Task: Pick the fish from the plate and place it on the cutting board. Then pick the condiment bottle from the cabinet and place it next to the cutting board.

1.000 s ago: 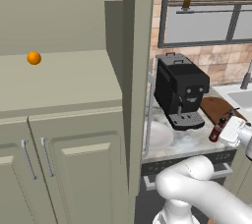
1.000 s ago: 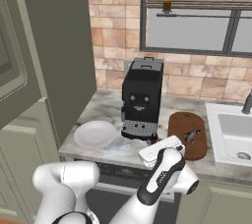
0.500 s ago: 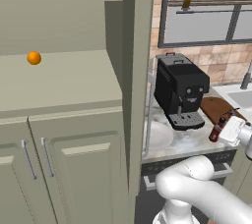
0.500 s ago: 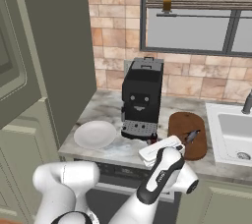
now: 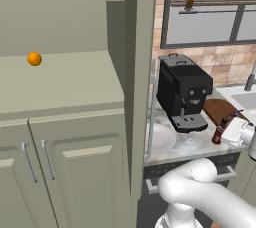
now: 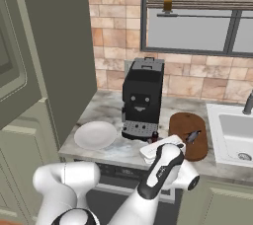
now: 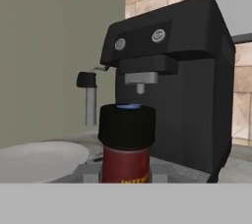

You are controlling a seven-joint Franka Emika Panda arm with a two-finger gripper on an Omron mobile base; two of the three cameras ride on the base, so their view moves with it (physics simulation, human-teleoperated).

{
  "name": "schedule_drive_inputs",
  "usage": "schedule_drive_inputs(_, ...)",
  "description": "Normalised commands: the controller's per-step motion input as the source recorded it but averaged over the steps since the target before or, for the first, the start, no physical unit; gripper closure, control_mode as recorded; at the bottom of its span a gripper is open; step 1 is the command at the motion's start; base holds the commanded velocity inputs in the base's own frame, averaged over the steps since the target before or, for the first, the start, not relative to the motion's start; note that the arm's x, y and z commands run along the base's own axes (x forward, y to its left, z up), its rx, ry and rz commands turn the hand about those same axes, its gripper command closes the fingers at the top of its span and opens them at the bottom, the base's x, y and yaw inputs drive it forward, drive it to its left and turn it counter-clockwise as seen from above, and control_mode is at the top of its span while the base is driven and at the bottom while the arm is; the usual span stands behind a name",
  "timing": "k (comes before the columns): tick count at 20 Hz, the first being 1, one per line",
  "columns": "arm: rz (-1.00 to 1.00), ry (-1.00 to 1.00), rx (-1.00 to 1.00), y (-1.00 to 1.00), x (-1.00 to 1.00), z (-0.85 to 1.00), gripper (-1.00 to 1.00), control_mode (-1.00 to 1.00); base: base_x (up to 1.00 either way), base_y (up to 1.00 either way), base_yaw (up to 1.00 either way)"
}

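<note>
One dark-red bottle (image 5: 220, 131) stands upright in the closed gripper (image 5: 231, 133), low over the counter (image 6: 123, 150) between coffee machine (image 6: 142, 98) and cutting board (image 6: 189, 135), seemingly for setting down.

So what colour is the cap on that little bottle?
Black, on the dark-red bottle. The hand view shows the cap best.

Claw (image 5: 226, 131) clamped, arm low
</note>
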Motion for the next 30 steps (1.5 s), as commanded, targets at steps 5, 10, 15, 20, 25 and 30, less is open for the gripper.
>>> schedule_drive_inputs(5,0.0,0.0,0.0,0.01,0.0,-0.1,1.0,-1.0,0.0,0.0,0.0)
schedule_drive_inputs(10,0.0,0.0,0.0,0.1,0.0,-0.17,1.0,-1.0,0.0,0.0,0.0)
schedule_drive_inputs(15,0.0,0.0,0.0,0.15,0.0,-0.19,1.0,-1.0,0.0,0.0,0.0)
schedule_drive_inputs(20,0.0,0.0,0.0,0.14,0.0,-0.17,1.0,-1.0,0.0,0.0,0.0)
schedule_drive_inputs(25,0.0,0.0,0.0,0.12,0.0,-0.15,-1.0,-1.0,0.0,0.0,0.0)
schedule_drive_inputs(30,0.0,0.0,0.0,0.03,0.0,-0.1,-1.0,-1.0,0.0,0.0,0.0)
